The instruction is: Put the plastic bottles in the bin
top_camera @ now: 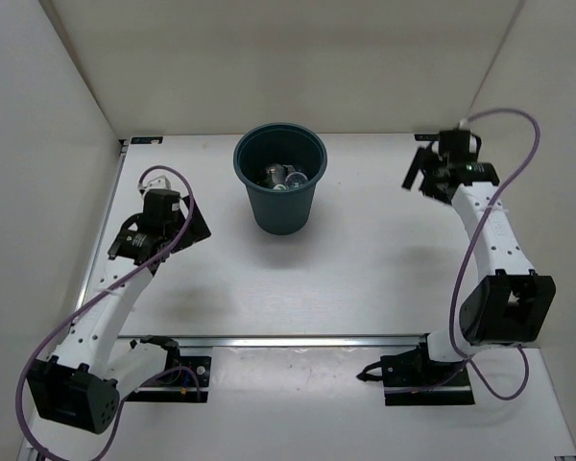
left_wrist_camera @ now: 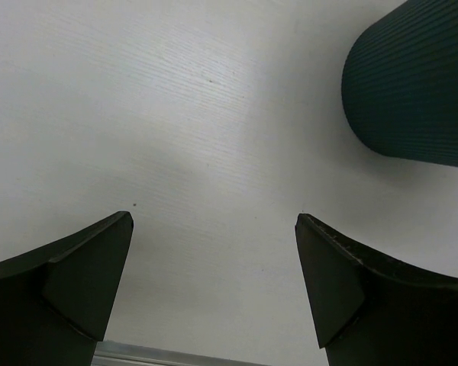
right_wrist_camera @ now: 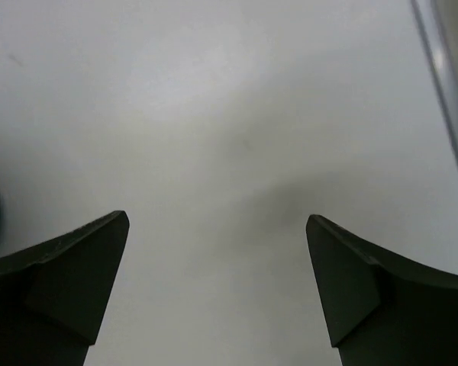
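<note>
Top external view: bin (top_camera: 283, 211) stands upright on the counter (top_camera: 365, 279), near the far edge and a little left of its middle. Dark teal, tapered, rolled rim.

Bottles (top_camera: 283, 177) lie inside the bin, heaped at the bottom. Clear and pale pieces show, with a touch of green. The count cannot be resolved from this view. No bottle is seen on the counter outside the bin.

Left gripper (top_camera: 194, 226) hangs over the counter near the left edge, left of the bin and well apart from it.

Right gripper (top_camera: 418, 178) sits near the far right corner, right of the bin and well apart from it. A purple cable (top_camera: 518, 130) loops over that arm.

Left wrist view: left gripper (left_wrist_camera: 214, 219) is spread wide, its two dark fingers at the lower corners of the frame. Only bare counter (left_wrist_camera: 175, 114) shows between them. The ribbed side wall of the bin (left_wrist_camera: 412, 84) fills the upper right corner, clear of both fingers.

Right wrist view: right gripper (right_wrist_camera: 217, 219) is likewise spread wide, with nothing between the fingers but pale counter (right_wrist_camera: 214, 99). A metal rail (right_wrist_camera: 443, 76) runs along the upper right of the frame, at the counter's edge. A dark sliver sits at the left border; too little of it shows to identify.

Both grippers hold nothing.
</note>
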You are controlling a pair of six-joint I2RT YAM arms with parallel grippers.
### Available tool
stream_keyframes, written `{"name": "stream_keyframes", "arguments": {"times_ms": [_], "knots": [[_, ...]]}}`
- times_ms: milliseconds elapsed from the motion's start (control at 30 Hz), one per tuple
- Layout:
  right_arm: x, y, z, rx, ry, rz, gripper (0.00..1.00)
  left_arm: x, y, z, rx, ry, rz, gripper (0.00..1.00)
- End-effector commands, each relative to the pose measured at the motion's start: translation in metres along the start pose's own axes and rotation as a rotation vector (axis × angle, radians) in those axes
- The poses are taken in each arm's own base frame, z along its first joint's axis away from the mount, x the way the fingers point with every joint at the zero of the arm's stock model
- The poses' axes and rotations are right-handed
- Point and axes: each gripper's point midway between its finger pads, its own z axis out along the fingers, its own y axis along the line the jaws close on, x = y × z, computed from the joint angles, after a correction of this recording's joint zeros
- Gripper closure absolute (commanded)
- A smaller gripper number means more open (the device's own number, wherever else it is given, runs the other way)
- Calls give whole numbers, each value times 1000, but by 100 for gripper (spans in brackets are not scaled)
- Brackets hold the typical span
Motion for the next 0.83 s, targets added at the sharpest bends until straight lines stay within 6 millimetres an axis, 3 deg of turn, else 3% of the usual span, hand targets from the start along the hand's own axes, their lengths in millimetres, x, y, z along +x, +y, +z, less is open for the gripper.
{"name": "stream_keyframes", "arguments": {"times_ms": [0,133,233,433,600,800], "knots": [[77,-49,-12,53,185,34,1,-29,1,-4,-36,-58,25,1],[83,-79,-26,106,99,62,1,-37,-5,2,-33,-56,30,1],[80,-85,-34,107,101,47,1,-37,-13,8,4,-52,28,2],[90,-72,-37,59,133,-5,1,-33,-21,18,2,-15,46,2],[76,-61,-44,-11,42,25,0,-39,-19,17,3,-26,45,1],[69,-66,-52,7,-8,24,0,-46,-17,18,-23,-42,61,1]]}}
